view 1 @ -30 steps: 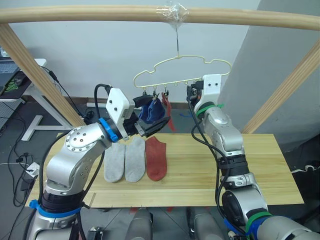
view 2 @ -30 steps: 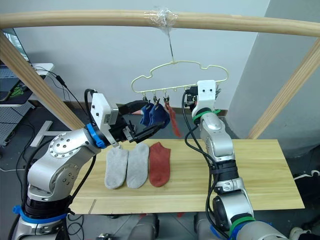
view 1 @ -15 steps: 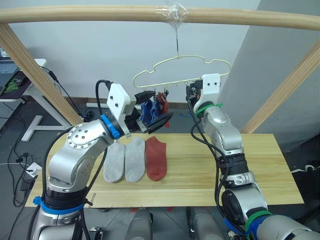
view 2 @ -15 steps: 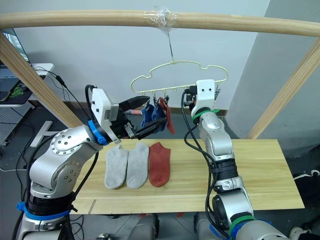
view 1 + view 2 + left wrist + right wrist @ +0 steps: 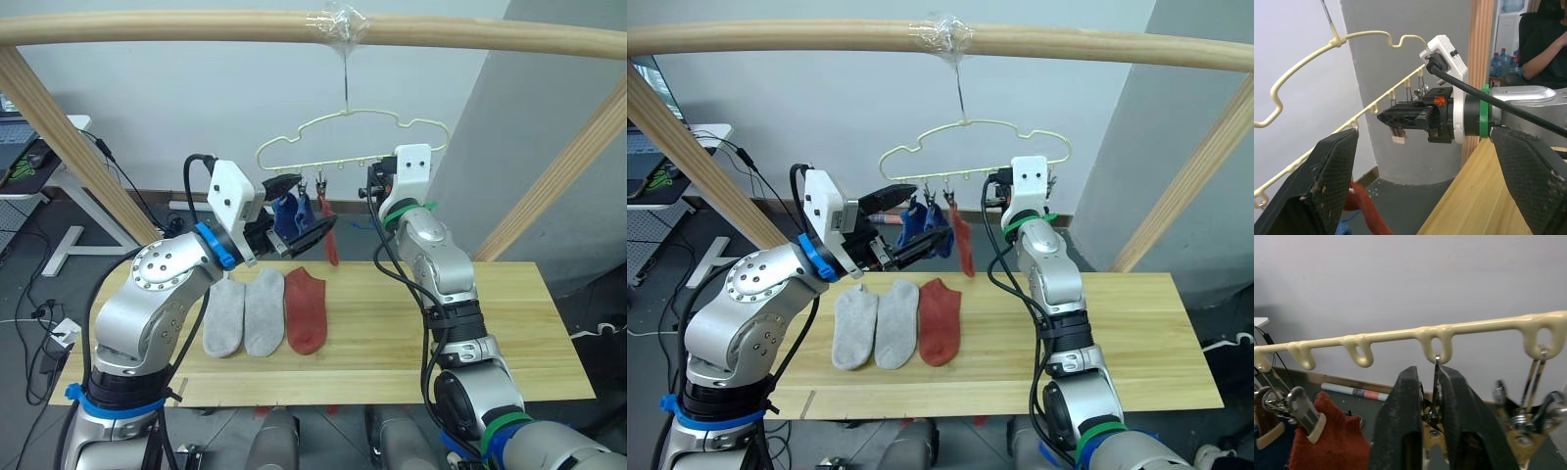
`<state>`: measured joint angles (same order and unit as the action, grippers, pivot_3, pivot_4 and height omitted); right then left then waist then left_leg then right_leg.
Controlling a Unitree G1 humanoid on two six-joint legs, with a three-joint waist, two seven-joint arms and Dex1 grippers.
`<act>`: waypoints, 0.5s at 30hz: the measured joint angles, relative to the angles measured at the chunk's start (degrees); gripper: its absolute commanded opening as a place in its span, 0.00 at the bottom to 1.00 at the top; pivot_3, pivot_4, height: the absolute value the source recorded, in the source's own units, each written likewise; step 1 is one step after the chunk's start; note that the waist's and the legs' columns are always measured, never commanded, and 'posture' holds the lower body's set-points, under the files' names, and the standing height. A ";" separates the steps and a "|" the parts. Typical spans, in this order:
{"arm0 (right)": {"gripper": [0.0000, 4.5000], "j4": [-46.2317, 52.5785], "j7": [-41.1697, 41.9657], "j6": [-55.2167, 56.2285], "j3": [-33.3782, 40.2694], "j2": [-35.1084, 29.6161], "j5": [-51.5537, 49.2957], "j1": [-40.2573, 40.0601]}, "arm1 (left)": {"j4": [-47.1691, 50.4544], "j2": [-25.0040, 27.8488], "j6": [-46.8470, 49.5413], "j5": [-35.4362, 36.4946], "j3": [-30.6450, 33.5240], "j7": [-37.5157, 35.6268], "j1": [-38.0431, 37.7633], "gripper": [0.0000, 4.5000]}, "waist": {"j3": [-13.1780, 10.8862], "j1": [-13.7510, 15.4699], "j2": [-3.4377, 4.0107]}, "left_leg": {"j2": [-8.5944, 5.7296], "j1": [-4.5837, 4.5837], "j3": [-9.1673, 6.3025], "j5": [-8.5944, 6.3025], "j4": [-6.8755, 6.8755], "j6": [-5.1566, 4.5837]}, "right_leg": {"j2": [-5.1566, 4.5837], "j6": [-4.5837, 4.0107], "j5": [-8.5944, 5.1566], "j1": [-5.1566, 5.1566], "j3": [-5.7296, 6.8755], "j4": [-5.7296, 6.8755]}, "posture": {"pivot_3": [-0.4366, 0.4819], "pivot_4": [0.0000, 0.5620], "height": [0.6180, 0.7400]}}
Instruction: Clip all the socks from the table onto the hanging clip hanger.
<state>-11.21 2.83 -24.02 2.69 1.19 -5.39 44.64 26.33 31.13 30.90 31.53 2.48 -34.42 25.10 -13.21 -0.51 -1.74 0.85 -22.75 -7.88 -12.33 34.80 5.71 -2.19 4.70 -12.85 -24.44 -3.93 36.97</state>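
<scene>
Hanging red sock (image 5: 963,245) just beside open left claw (image 5: 911,225), right claw (image 5: 1430,431) pinching clip (image 5: 1434,416)

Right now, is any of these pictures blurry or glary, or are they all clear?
Left wrist view: its own near fingers loom soft and dark, while the right gripper beyond is sharp. Right wrist view: the hanger bar is fairly crisp against an even grey wall. Eye views: flat light, no glare.
</scene>
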 measured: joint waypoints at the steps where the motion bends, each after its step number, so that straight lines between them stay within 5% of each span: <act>1: 0.00 0.00 0.00 0.01 0.01 -0.03 -0.01 0.00 | 0.00 0.00 0.00 0.00 0.00 0.01 0.00 1.00 | 0.00 0.00 0.00 | 0.00 0.00 0.00 0.00 0.00 0.00 | 0.00 0.00 0.00 0.00 0.00 0.00 | 0.62 0.35 1.00; 11: 0.00 0.09 0.00 -0.01 0.37 -0.35 -0.45 -0.01 | 0.23 0.39 0.16 -4.22 -2.57 1.05 -5.38 1.00 | -0.02 -0.24 0.02 | 0.00 -0.01 -0.01 0.00 0.00 0.00 | 0.00 0.01 -0.01 0.00 0.00 0.00 | 0.59 0.37 1.00; 15: 0.00 2.10 1.02 -1.62 -0.69 -1.25 -0.41 -0.92 | -5.41 -0.11 -5.15 -14.02 -7.52 4.50 -14.34 1.00 | -0.02 -0.89 0.12 | -0.01 0.08 0.04 -0.01 -0.02 -0.02 | -0.01 0.00 -0.03 0.05 -0.05 -0.01 | 0.58 0.36 1.00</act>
<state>-9.12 3.85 -25.63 2.00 -0.06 -5.80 43.73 20.92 31.02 25.74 17.51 -5.04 -29.92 10.75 -13.23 -1.39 -1.63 0.85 -22.67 -7.83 -12.34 34.78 5.70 -2.20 4.71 -12.88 -24.40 -3.98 36.95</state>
